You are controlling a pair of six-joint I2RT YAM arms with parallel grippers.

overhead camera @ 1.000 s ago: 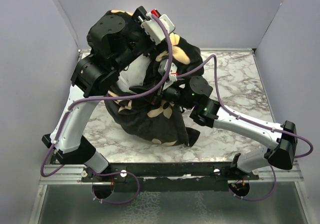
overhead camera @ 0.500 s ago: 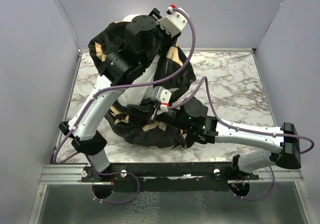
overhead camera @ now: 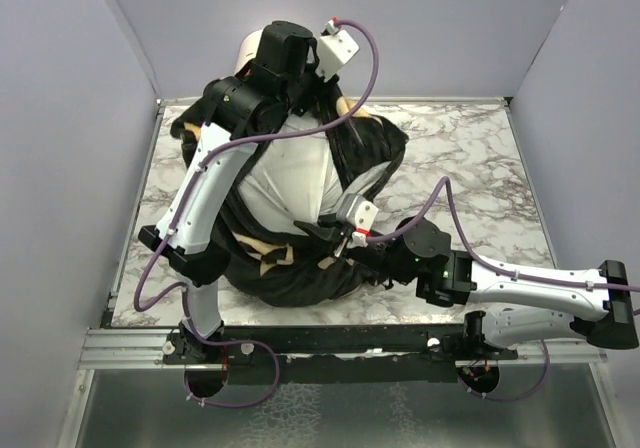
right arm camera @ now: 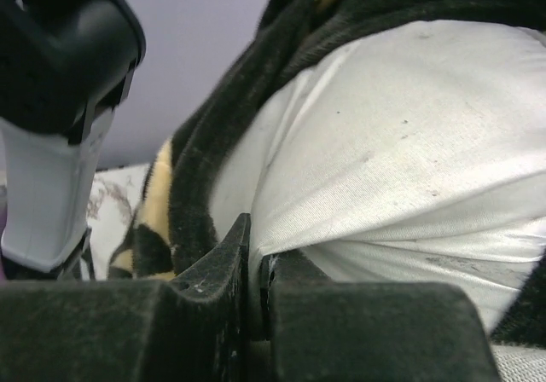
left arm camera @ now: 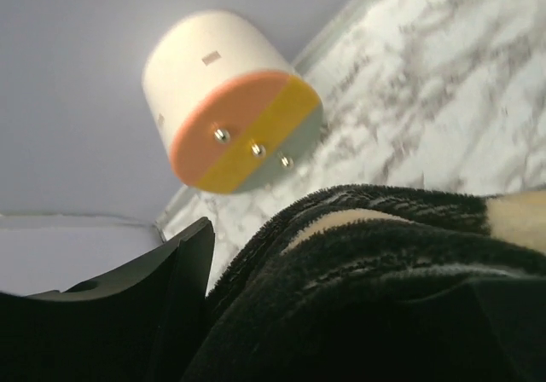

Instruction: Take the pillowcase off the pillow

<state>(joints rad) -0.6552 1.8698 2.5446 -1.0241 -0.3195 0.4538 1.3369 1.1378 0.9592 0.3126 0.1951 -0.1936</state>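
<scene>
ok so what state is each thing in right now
pillowcase, partly peeled open, bunched at the sides
pillow, white middle exposed, rest covered
left end effector, closing on pillowcase
right end effector, shut on pillow fabric
cylinder, free, near the wall

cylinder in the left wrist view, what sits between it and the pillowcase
Nothing but a bare strip of marble table separates the cylinder from the pillowcase, as the left wrist view shows.

The plump white pillow (overhead camera: 290, 183) shows its bare, slightly speckled face in the middle, and the black pillowcase (overhead camera: 300, 280) with tan flowers lies open around it, along both sides and bunched in folds at the near end, on the marble surface (overhead camera: 470, 158).
</scene>
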